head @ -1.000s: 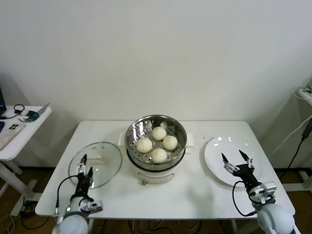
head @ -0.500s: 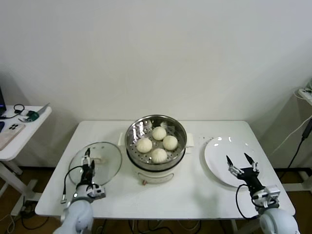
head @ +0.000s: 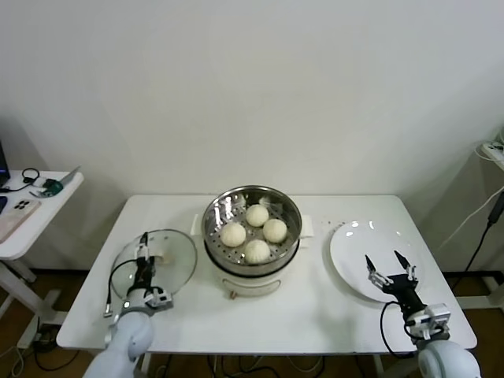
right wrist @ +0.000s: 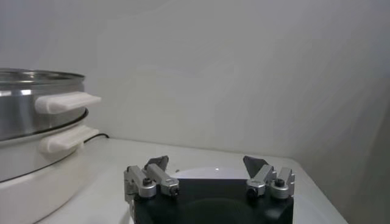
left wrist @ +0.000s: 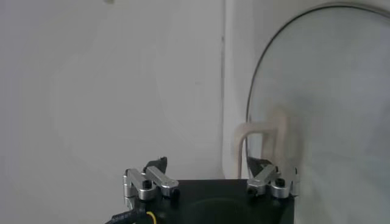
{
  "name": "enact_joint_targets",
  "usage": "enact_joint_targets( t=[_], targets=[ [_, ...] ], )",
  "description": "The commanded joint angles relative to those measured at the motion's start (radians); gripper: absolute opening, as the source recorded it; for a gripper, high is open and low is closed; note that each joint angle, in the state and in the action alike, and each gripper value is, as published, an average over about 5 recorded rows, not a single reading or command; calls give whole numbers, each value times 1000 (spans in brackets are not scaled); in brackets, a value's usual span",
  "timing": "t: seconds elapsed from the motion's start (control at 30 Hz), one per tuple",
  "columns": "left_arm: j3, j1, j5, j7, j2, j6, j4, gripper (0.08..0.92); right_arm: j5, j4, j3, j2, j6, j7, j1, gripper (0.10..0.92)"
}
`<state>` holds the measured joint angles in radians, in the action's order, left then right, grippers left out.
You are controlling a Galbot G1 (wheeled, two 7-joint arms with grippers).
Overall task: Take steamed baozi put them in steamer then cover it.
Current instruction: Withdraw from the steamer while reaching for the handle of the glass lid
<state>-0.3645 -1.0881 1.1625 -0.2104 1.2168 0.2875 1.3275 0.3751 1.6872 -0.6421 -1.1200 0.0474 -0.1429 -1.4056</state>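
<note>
Left gripper (head: 143, 253) spread wide over the glass cover (head: 154, 264), nothing pinched yet.
All four steamed baozi (head: 254, 229) sit in the steamer (head: 252, 238); the cover lies flat on the surface (head: 307, 309) just to the steamer's left. Glass with a metal rim looks heavy, rigid, slippery and breakable, so the white handle (left wrist: 263, 141) on top seems the safest hold. Right gripper (head: 390, 272) waits with fingers spread above the empty white plate (head: 364, 240).

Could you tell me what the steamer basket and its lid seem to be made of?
The steamer looks like polished stainless steel: mirror-bright wall, perforated floor. The cover appears to be clear glass, since the table shows through it, with a thin metal rim and a whitish, probably plastic, handle.
</note>
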Motion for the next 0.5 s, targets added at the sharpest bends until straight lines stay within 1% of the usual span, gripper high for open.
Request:
enact_joint_targets(
  t=[0.03,0.5],
  targets=[
    [8,27,-4,-12,-1,-1,-33,781,-19,-6,-2,-7,7,-4,2,823],
    [12,-1,-12,-23,0,1,-14,378,-34,-26,0,-20,18,-10,22,823]
  ],
)
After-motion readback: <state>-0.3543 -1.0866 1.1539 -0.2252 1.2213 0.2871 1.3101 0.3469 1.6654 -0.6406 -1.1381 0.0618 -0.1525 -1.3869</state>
